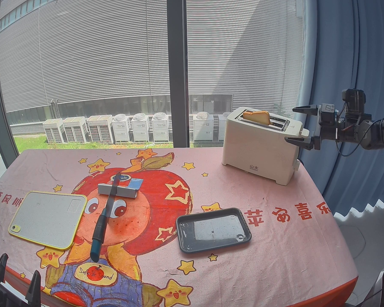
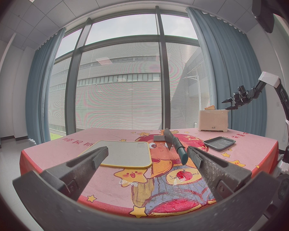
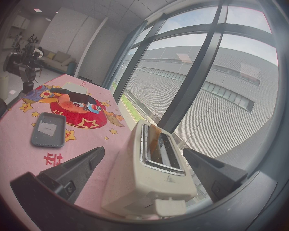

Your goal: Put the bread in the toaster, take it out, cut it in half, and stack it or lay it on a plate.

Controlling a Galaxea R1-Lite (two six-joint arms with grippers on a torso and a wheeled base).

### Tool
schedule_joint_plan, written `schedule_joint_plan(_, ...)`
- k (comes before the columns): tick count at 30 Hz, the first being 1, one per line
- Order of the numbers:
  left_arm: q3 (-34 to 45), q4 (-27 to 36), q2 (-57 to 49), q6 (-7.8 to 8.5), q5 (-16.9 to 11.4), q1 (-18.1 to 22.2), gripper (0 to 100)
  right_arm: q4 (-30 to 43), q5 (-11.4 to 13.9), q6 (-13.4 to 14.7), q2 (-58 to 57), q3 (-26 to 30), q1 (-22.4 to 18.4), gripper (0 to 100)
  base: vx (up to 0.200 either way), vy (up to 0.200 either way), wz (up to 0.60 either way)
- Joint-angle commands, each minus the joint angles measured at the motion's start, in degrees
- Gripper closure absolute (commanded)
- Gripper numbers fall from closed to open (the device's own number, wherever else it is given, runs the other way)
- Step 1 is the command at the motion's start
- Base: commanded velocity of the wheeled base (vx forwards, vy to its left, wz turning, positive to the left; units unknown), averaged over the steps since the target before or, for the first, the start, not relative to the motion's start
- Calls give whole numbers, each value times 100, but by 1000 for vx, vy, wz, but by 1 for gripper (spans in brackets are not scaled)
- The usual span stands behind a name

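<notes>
Bread stands partly raised in a slot of the toaster, at 2 o'clock on the table. The right gripper hangs released just beside the toaster's 3 o'clock end. The left gripper, released and empty, hovers at 7 o'clock, near the knife and cutting board; the plate lies at 5 o'clock.

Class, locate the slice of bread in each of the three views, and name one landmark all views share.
Head view: the bread sticks up from the toaster at the table's far right corner.
Left wrist view: the bread is a small tan tip atop the distant toaster, beyond the dark tray.
Right wrist view: the bread stands in the nearby toaster's slot.
Shared landmark: the dark tray.
</notes>
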Motion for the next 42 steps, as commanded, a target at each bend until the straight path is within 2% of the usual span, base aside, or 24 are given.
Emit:
schedule_joint_plan(1, 101, 5, -93, -1, 2, 3, 0, -30, -70, 81, -759, 740, -134, 0, 0, 0, 0)
schedule_joint_plan(3, 101, -4, -93, -1, 2, 3, 0, -30, -132, 90, -882, 872, -143, 0, 0, 0, 0)
schedule_joint_plan(4, 101, 5, -93, -1, 2, 3, 0, -30, -272, 169, -1093, 1118, -196, 0, 0, 0, 0)
schedule_joint_plan(6, 101, -4, -93, -1, 2, 3, 0, -30, -369, 222, -1234, 1294, -231, 0, 0, 0, 0)
schedule_joint_plan(11, 101, -4, -93, -1, 2, 3, 0, -30, -413, 310, -1401, 1584, -292, 0, 0, 0, 0)
schedule_joint_plan(14, 101, -4, -93, -1, 2, 3, 0, -30, -483, 714, -1612, 1838, -257, 0, 0, 0, 0)
schedule_joint_plan(15, 101, -4, -93, -1, 2, 3, 0, -30, -483, 714, -1612, 1838, -257, 0, 0, 0, 0)
schedule_joint_plan(16, 101, 5, -93, -1, 2, 3, 0, -30, -589, 1030, -1761, 1988, -231, 0, 0, 0, 0)
schedule_joint_plan(19, 101, -4, -93, -1, 2, 3, 0, -30, -747, 1487, -1963, 2181, -213, 0, 0, 0, 0)
schedule_joint_plan(22, 101, 5, -93, -1, 2, 3, 0, -30, -923, 1619, -2042, 2252, -222, 0, 0, 0, 0)
schedule_joint_plan(23, 101, -4, -93, -1, 2, 3, 0, -39, -1072, 1628, -2069, 2287, -222, 0, 0, 0, 0)
schedule_joint_plan(24, 101, -4, -93, -1, 2, 3, 0, -39, -1107, 1628, -2069, 2296, -222, 0, 0, 0, 0)
schedule_joint_plan(25, 101, -4, -93, -1, 2, 3, 0, -39, -1309, 1663, -2095, 2366, -213, 0, 0, 0, 0)
schedule_joint_plan(26, 101, -4, -93, -1, 2, 3, 0, -30, -1397, 1707, -2130, 2410, -222, 0, 0, 0, 0)
schedule_joint_plan(29, 101, -4, -93, -1, 2, 3, 0, -57, -1670, 1944, -2174, 2533, -222, 0, 0, 0, 0)
schedule_joint_plan(32, 101, 5, -93, -1, 2, 3, 0, -356, -1837, 2287, -2245, 2779, -204, 0, 0, 0, 0)
schedule_joint_plan(36, 101, 5, -93, -1, 2, 3, 0, -909, -1916, 3061, -2447, 3201, 77, 0, 0, 0, 0)
schedule_joint_plan(37, 101, 5, -93, -1, 2, 3, 0, -909, -1916, 3061, -2447, 3201, 77, 0, 0, 0, 0)
schedule_joint_plan(38, 101, -4, -93, -1, 2, 3, 0, -1103, -2056, 3377, -2535, 3368, 182, 0, 0, 0, 0)
schedule_joint_plan(40, 101, -4, -93, -1, 2, 3, 0, -1173, -2153, 3438, -2561, 3447, 200, 0, 0, 0, 0)
schedule_joint_plan(42, 101, -4, -93, -1, 2, 3, 0, -1401, -2241, 3465, -2614, 3772, 226, 0, 0, 0, 0)
